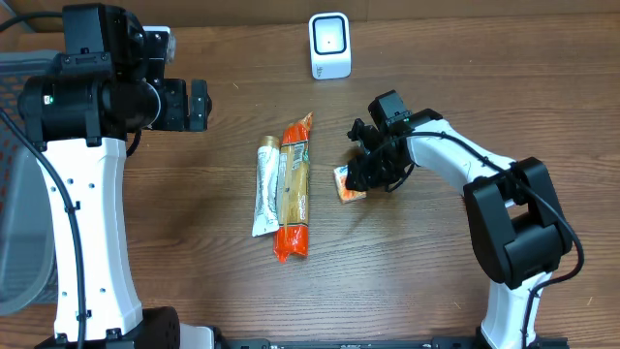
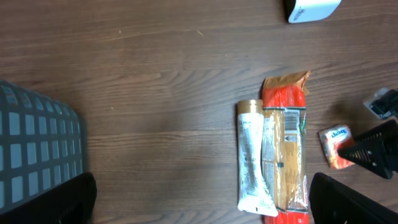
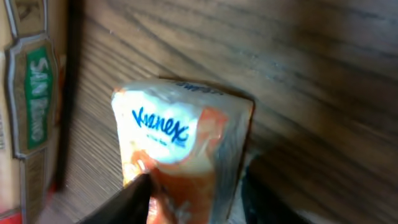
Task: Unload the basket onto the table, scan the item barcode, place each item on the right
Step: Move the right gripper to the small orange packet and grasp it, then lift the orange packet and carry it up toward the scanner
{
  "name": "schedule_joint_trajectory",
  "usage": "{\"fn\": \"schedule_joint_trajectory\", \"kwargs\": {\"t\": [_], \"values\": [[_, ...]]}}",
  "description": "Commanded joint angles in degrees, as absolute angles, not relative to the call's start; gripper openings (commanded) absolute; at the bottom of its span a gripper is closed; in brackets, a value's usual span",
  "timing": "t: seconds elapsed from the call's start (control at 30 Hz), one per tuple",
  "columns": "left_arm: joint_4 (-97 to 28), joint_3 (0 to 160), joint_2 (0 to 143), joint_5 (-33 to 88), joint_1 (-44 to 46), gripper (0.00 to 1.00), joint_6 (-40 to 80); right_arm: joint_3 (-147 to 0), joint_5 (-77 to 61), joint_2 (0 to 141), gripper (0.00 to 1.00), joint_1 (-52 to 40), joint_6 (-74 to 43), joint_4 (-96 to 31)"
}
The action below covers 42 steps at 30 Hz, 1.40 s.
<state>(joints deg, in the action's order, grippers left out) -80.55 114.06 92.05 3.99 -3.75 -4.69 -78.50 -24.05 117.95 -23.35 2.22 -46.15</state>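
Observation:
A small orange and white Kleenex tissue pack [image 1: 347, 184] [image 2: 334, 144] [image 3: 180, 143] lies on the wooden table, right of centre. My right gripper [image 1: 363, 174] [image 3: 198, 186] reaches down over it with a finger on each side. One finger [image 3: 124, 205] touches the pack's orange side, while the other [image 3: 267, 205] stands close to its clear plastic edge. Whether the pack is clamped does not show. The white barcode scanner [image 1: 329, 45] [image 2: 311, 9] stands at the back of the table. My left gripper [image 1: 199, 104] [image 2: 202, 199] hangs high over the left side, open and holding nothing.
A long orange pasta pack [image 1: 294, 189] [image 2: 285, 152] and a white tube [image 1: 265, 186] [image 2: 252, 158] lie side by side at the table's centre, just left of the tissue pack. A grey mesh basket [image 1: 19, 194] [image 2: 37, 143] stands at the left edge.

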Motion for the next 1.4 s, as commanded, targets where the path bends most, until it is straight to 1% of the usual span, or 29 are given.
{"fn": "schedule_joint_trajectory", "kwargs": {"t": [0.0,0.03,0.13,0.2,0.27,0.33,0.5,0.73,0.83,0.93,1.03,1.17,1.27,1.37], "values": [[-80.34,114.91,91.92,3.86,-3.84,1.00,-5.37,-79.37,-24.71,119.63,0.29,-23.14,3.03,-46.17],[-80.34,114.91,91.92,3.86,-3.84,1.00,-5.37,-79.37,-25.50,119.63,0.24,-22.94,3.05,-46.19],[-80.34,114.91,91.92,3.86,-3.84,1.00,-5.37,-79.37,-28.32,119.63,0.11,-22.39,3.05,-46.41],[-80.34,114.91,91.92,3.86,-3.84,1.00,-5.37,-79.40,-31.31,119.63,0.06,-21.80,3.05,-46.68],[-80.34,114.91,91.92,3.86,-3.84,1.00,-5.37,-79.50,-35.42,119.59,0.04,-21.21,3.05,-46.89],[-80.34,114.91,91.92,3.86,-3.84,1.00,-5.37,-79.61,-41.82,119.26,0.04,-20.03,3.07,-46.92],[-80.34,114.91,91.92,3.86,-3.84,1.00,-5.37,-79.61,-50.57,116.71,0.04,-17.12,3.07,-47.51],[-80.34,114.91,91.92,3.86,-3.84,1.00,-5.37,-79.61,-53.43,108.62,0.04,-13.67,3.09,-52.18],[-80.34,114.91,91.92,3.86,-3.84,1.00,-5.37,-79.64,-57.34,104.25,0.04,-12.75,3.33,-54.04],[-80.34,114.91,91.92,3.86,-3.84,1.00,-5.37,-79.64,-64.47,100.20,0.04,-11.86,3.38,-54.33],[-80.34,114.91,91.92,3.86,-3.84,1.00,-5.37,-79.64,-74.87,96.79,0.04,-10.94,3.49,-53.36],[-80.34,114.91,91.92,3.86,-3.84,1.00,-5.37,-79.64,-85.84,95.57,0.04,-10.24,2.98,-51.96],[-80.34,114.91,91.92,3.86,-3.84,1.00,-5.37,-79.61,-89.60,95.57,0.04,-10.24,2.00,-51.94],[-80.34,114.91,91.92,3.86,-3.84,1.00,-5.37,-79.61,-89.93,95.57,0.04,-10.24,-2.52,-50.70]]}}
